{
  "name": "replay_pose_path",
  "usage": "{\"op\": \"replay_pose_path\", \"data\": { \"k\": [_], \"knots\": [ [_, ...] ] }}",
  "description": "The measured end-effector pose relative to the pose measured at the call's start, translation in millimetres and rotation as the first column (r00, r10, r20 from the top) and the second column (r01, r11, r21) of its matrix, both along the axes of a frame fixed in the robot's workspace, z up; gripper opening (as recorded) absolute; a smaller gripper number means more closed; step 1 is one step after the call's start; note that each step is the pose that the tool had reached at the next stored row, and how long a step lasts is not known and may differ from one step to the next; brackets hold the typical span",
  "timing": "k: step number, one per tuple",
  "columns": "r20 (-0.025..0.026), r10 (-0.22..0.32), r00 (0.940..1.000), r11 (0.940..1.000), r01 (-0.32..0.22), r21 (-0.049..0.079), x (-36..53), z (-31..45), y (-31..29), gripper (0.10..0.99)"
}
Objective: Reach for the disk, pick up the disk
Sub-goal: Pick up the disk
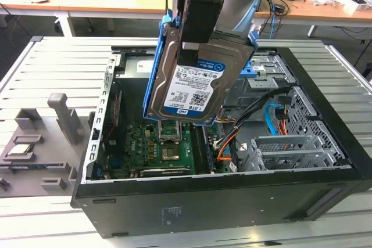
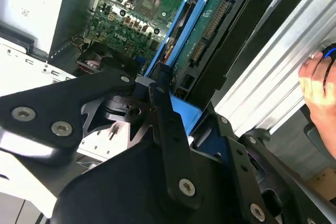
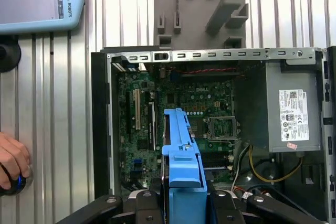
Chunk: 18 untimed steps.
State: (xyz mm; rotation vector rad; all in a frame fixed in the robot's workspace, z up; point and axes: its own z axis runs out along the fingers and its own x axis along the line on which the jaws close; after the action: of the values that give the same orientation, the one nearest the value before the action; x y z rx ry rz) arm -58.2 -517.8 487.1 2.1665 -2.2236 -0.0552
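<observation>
The disk (image 1: 189,82) is a silver-grey hard drive with a white-and-blue label and blue side rails. It hangs tilted in the air above the open computer case (image 1: 221,201). My gripper (image 1: 200,30) is shut on its upper end, with the label side facing the exterior view. The second wrist view looks along the disk's (image 2: 207,27) green circuit-board side, with black fingers (image 2: 165,129) clamped at its near end. In the first wrist view the disk (image 3: 181,145) is edge-on, its blue rail between the gripper's (image 3: 184,203) black links, over the motherboard (image 3: 210,103).
Inside the case are a motherboard (image 1: 157,143), cables (image 1: 232,137) and a metal drive cage (image 1: 290,149). A grey fixture (image 1: 35,149) holding a small chip (image 1: 20,149) lies at the exterior view's left. A person's hand (image 3: 10,161) rests on a button on the slatted table.
</observation>
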Motion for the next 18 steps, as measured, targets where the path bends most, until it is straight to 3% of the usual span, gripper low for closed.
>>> {"op": "replay_pose_path", "data": {
  "k": [4, 8, 14, 18],
  "knots": [
    [0.0000, 0.000, 1.0000, 1.0000, 0.000, 0.000, 0.0, 0.0, -6.8, 0.373],
    [0.0000, 0.000, 1.0000, 1.0000, 0.000, 0.000, 0.0, -0.1, -21.1, 0.373],
    [0.0000, 0.020, 0.9998, 0.9998, -0.020, 0.000, 3.6, -0.4, -27.0, 0.373],
    [0.0000, 0.020, 0.9998, 0.9998, -0.020, 0.000, 7.4, -0.6, -39.2, 0.373]
  ]
}}
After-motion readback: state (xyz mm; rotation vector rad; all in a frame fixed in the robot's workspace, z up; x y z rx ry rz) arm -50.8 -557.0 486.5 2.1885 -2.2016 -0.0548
